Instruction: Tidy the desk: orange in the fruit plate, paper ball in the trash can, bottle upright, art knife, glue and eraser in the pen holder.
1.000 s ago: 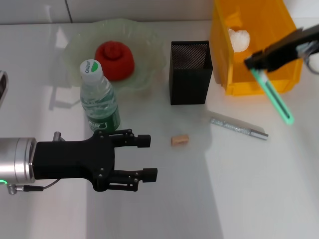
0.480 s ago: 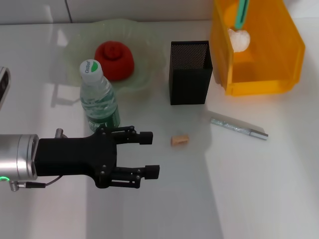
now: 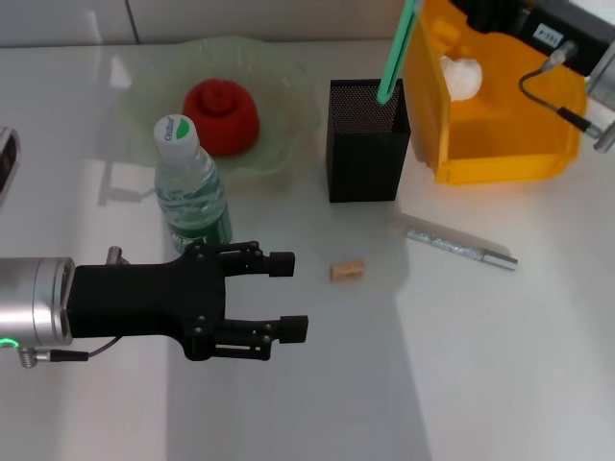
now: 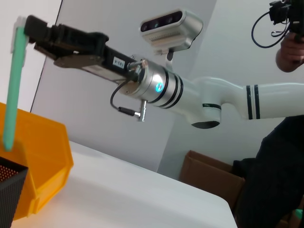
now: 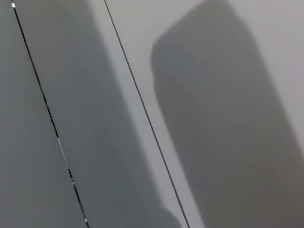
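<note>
Desk is shared by the yellow trash can, holding the paper ball, and the fruit plate, holding the orange. Bottle is seen upright. Left gripper is held spread above the desk, idle. Right gripper is pinched on the green art knife, tip hung over the pen holder. Risk judged: a tilted release could catch the rim. Glue and eraser are left lying on the desk.

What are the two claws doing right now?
Left gripper: open, holding nothing, above the table.
Right gripper: shut on the green art knife, over the pen holder.
</note>
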`<state>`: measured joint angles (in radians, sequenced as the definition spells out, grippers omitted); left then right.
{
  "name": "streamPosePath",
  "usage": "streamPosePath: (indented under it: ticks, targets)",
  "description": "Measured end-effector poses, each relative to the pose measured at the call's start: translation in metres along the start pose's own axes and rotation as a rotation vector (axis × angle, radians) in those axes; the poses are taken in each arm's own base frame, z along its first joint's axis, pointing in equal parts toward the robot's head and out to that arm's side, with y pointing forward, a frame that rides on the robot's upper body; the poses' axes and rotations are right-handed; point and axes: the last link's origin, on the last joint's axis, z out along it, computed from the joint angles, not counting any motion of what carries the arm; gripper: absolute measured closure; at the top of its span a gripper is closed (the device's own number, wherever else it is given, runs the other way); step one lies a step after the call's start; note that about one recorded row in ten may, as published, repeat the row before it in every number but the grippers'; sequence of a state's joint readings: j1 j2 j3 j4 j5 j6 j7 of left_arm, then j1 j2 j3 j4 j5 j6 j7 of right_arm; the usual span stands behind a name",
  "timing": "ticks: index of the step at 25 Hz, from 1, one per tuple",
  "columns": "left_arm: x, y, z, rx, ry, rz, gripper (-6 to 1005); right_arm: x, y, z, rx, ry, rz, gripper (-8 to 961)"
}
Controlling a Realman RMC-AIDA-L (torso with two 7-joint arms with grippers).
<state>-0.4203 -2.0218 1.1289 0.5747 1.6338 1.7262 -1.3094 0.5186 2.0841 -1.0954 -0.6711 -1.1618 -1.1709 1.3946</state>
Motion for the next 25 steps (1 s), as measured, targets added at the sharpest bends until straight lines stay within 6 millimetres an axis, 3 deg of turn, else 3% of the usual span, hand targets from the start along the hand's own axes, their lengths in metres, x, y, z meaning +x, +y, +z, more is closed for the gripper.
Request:
streamPosePath:
  ticks: [5,14,20,22,25]
  targets:
    - [0.000,0.000,-0.001,0.004,0.003,-0.001,194,0.023,-0.005,0.013,0.037,0.064,-0.009,790]
    - [0.002,-0.001,-0.002,0.009,0.005,0.003,194,0.024,-0.007,0.014,0.047,0.078,-0.020,789]
    - [0.003,-0.002,-0.001,0.007,0.005,0.005,194,0.022,-0.004,0.012,0.023,0.070,-0.007,566]
    - [0.003,-0.002,-0.001,0.007,0.005,0.005,194,0.013,-0.004,0.008,-0.010,0.065,0.001,469]
    - [0.002,-0.002,-0.001,0.007,0.005,0.004,194,0.002,-0.003,0.004,-0.046,0.089,0.007,461]
